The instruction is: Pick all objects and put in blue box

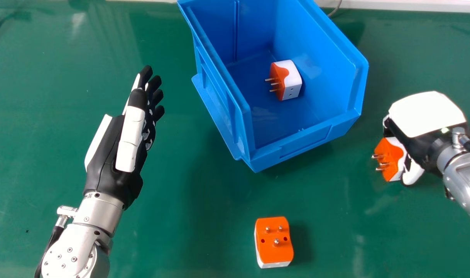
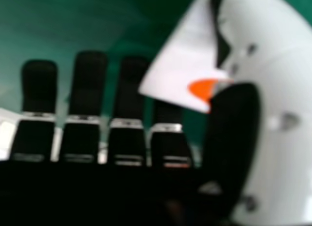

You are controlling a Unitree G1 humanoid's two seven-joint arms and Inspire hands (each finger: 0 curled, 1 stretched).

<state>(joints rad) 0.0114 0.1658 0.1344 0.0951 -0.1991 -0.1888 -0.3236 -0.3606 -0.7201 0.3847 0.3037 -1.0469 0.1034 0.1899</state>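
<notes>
In the head view the right hand [image 1: 424,116] is low over the table, right of the blue box [image 1: 304,143], closing on an orange and white plug adapter [image 1: 389,160] whose far side it partly hides. In the right hand view that adapter [image 2: 183,65] lies between the thumb and the nearest of the straight fingers of the right hand [image 2: 231,133]; the thumb covers part of it. A second adapter [image 1: 273,239] rests on the table at the front, pins up. Inside the box lies a third adapter [image 1: 291,81], pins toward the left. The left hand [image 1: 121,154] is left of the box, its fingers straight and holding nothing.
The green tabletop [image 1: 204,212] extends around the box and both hands. A white strip [image 1: 412,5] runs along its far edge, with a thin cable [image 1: 336,8] behind the box. The box's raised walls stand between the two hands.
</notes>
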